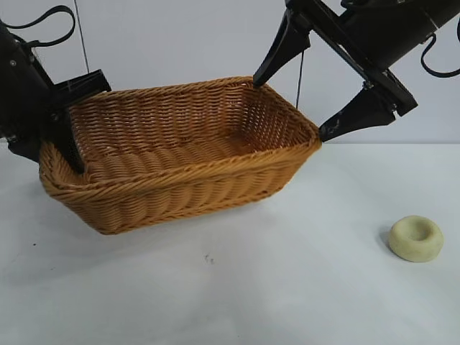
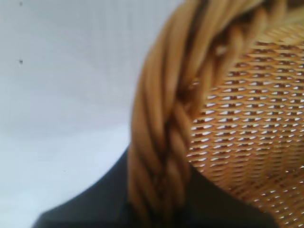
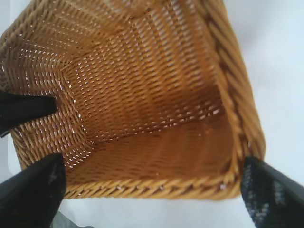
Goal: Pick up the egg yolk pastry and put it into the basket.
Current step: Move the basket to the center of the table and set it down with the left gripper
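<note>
Left gripper (image 1: 72, 154) — jaws clamped on the braided rim of the basket (image 1: 180, 180) at its left end. Right gripper (image 1: 291, 100) — jaws wide apart, straddling the basket's right end. Egg yolk pastry (image 1: 415, 238) lies on the bench (image 1: 273, 295), well right of the basket.

Basket (image 1: 180, 154) between the two claws, pastry apart on the surface (image 1: 237, 287).

The basket's left end is gripped at its rim by the left claw (image 1: 68, 147), one finger being seen inside the wall. The basket's right end is straddled from above by the spread right claw (image 1: 295, 100). The egg yolk pastry (image 1: 415, 238) is found on the surface below and right of the right claw, well apart from the basket.
</note>
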`<move>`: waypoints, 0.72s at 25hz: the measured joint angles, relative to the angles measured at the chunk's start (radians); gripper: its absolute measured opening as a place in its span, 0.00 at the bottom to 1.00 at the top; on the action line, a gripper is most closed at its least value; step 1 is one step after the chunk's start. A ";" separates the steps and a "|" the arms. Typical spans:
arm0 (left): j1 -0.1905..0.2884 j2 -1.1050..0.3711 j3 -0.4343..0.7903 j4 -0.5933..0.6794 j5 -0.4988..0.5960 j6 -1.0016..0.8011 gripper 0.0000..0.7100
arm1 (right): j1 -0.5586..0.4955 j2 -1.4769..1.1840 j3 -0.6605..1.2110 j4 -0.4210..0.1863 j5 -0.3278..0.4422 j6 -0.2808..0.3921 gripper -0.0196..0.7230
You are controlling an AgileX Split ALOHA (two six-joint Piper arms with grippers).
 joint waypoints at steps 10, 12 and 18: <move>0.000 0.174 -0.222 -0.006 0.211 0.227 0.15 | 0.000 0.000 0.000 0.000 0.000 0.000 0.96; 0.000 0.191 -0.238 -0.028 0.210 0.233 0.15 | 0.000 0.000 0.000 0.000 0.000 0.000 0.96; 0.000 0.233 -0.243 -0.041 0.194 0.260 0.15 | 0.000 0.000 0.000 0.000 0.000 0.000 0.96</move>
